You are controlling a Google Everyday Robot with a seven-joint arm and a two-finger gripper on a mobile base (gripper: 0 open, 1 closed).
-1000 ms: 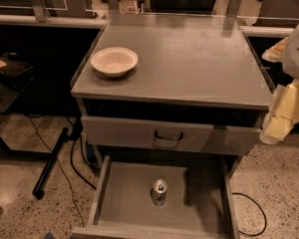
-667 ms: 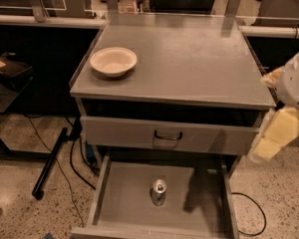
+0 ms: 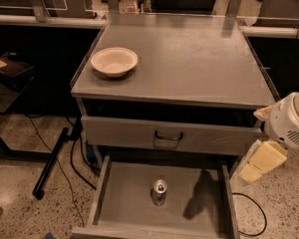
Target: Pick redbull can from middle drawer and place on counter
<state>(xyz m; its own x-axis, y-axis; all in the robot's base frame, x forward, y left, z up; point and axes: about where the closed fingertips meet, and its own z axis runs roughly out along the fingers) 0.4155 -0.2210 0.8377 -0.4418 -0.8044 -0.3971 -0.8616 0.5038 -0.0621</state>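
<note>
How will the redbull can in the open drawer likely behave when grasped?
The redbull can stands upright, slim and tall: probably tips if nudged. Shiny metal likely slippery, thin walls may dent. The gripper hangs right of the middle drawer.

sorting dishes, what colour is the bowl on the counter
The bowl is cream, camera view; the gripper hangs right of the middle drawer.
</note>
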